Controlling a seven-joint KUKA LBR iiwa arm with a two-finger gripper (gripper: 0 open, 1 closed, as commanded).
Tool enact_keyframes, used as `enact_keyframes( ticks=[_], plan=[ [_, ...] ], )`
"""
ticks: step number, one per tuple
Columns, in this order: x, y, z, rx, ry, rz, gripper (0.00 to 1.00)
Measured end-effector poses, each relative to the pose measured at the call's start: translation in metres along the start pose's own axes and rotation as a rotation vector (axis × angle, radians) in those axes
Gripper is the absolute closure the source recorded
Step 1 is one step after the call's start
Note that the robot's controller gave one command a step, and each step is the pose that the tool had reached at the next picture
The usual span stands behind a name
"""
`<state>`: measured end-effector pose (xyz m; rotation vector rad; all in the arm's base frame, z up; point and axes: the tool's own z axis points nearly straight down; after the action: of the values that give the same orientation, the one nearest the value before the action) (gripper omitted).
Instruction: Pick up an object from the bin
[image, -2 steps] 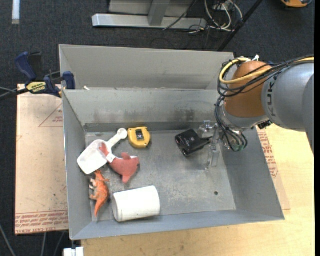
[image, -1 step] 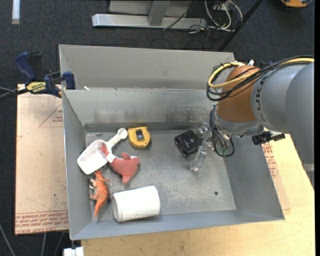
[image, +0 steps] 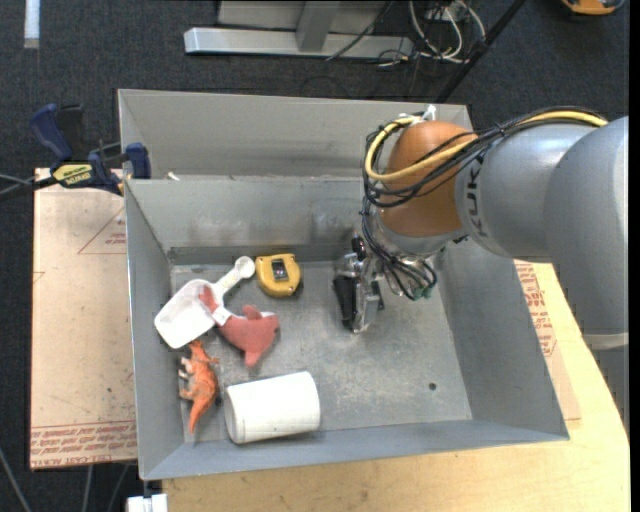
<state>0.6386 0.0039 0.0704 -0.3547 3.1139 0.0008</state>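
Pincer (image: 356, 316) low over bare floor of grey metal bin (image: 410, 365), right of round yellow tape measure (image: 278, 274). Pincer opening: cannot tell, dark parts merge. Wrist cabling hides mount.

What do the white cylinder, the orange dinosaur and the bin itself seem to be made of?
The white cylinder: probably plastic or paper, matt, even white, no shine. The orange dinosaur: likely rubber or soft plastic, moulded shape, dull colour. The bin: grey sheet metal, flat folded walls, faint scuffed sheen.
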Motion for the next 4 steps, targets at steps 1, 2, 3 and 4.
enact_keyframes(
  ticks=[1, 2, 3, 4],
  plan=[
    [0.000, 0.000, 0.001, 0.000, 0.001, 0.000, 1.00],
    [-0.002, -0.016, 0.000, 0.000, -0.003, -0.063, 1.00],
    [-0.002, -0.015, 0.000, 0.000, -0.003, -0.063, 1.00],
    [0.002, -0.021, -0.094, 0.000, -0.005, -0.105, 1.00]
  ],
)
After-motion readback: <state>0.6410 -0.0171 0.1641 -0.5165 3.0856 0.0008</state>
